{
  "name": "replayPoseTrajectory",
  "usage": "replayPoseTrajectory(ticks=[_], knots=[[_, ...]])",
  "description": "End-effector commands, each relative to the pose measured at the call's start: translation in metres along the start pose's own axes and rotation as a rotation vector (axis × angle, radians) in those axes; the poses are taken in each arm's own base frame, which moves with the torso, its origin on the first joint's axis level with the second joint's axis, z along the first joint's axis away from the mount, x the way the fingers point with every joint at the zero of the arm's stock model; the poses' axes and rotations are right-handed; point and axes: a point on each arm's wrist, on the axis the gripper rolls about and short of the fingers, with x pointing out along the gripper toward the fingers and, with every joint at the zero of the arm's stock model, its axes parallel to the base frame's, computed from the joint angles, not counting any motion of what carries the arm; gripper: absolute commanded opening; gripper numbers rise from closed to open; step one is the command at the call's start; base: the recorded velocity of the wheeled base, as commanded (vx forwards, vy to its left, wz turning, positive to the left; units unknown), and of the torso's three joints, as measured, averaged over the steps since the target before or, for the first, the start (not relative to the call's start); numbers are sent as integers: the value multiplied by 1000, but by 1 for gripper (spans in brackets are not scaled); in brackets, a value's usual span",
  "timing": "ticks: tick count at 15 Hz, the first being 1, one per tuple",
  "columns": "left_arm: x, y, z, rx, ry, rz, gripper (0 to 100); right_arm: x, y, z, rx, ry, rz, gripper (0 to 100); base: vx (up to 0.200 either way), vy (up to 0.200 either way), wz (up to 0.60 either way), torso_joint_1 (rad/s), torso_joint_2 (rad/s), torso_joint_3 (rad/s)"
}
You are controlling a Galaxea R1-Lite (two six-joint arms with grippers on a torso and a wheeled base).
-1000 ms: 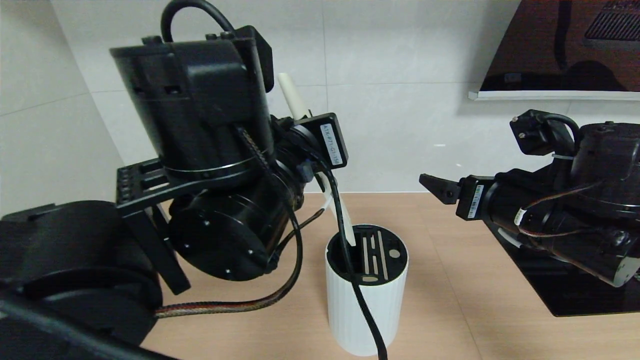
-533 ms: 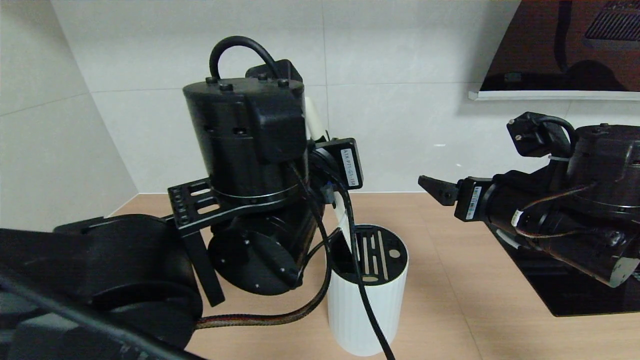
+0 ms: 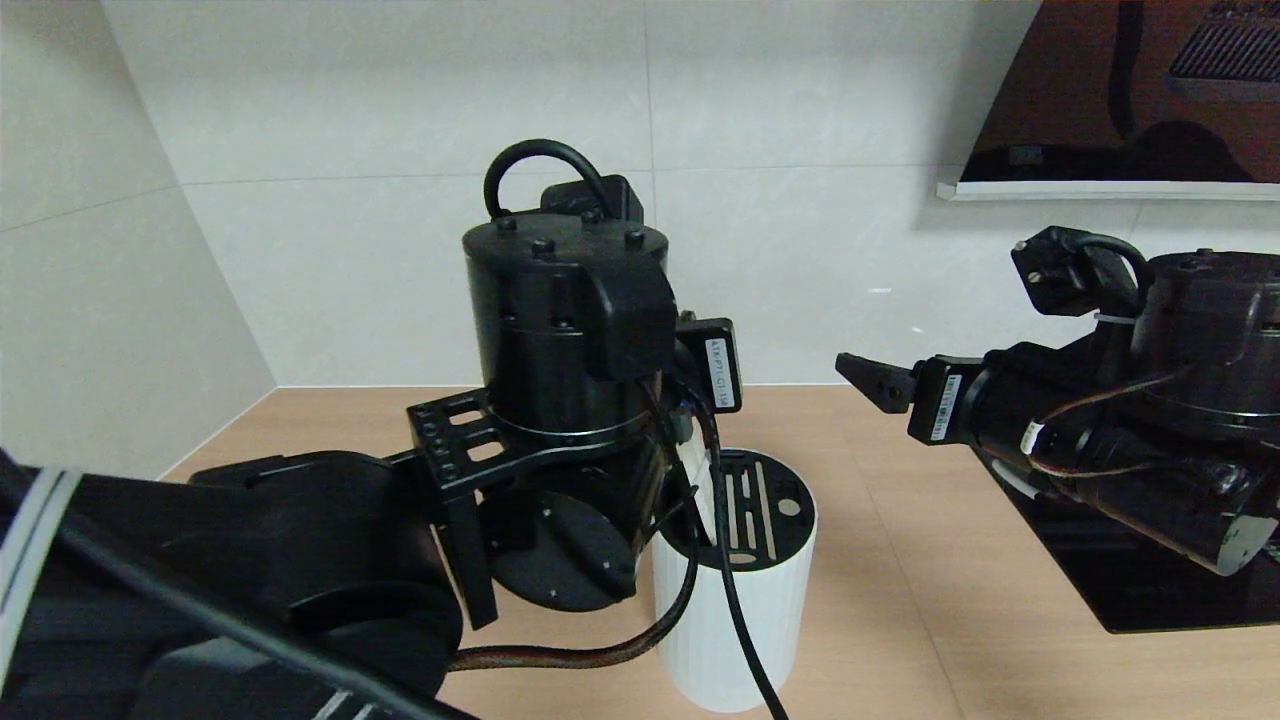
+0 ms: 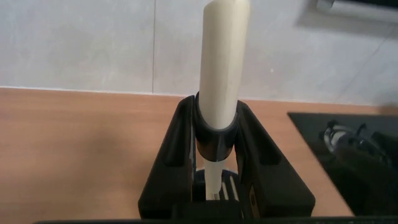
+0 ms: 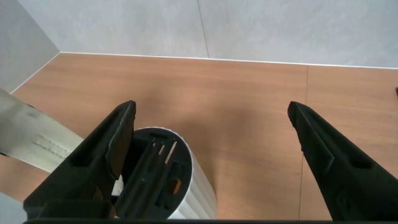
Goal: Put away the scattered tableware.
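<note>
Left gripper clenched on the knife handle; long axis near upright, blade down at the mouth of the white holder, straight below the fingers; right gripper spread, grasping nothing, farther off.

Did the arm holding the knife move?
Yes. The left gripper, shut on the knife, has come down and rightward, closer over the white holder.

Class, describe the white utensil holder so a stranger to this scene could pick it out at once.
Start at the wooden counter below the tiled wall. On it, left of the black cooktop, stands the utensil holder. It is the only upright white ribbed cylinder, with a black slotted top.
</note>
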Motion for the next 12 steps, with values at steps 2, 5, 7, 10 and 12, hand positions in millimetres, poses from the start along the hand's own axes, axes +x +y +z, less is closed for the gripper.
replayPoseTrajectory(ticks=[2,5,7,10,12], knots=[[0,-4,-9,12,20,-10,0,2,0,-2,-2,9,-2,100,0,0,0,0,0,0],[5,-6,-22,36,44,-4,0,3,0,-5,-6,17,-4,100,0,0,0,0,0,0],[12,-8,-39,71,81,0,0,3,0,-5,-8,19,-5,100,0,0,0,0,0,0],[16,-10,-55,102,112,5,0,3,-1,-7,-10,24,-8,100,0,0,0,0,0,0],[11,-11,-65,130,140,-9,0,3,-1,-8,-11,27,-8,100,0,0,0,0,0,0]])
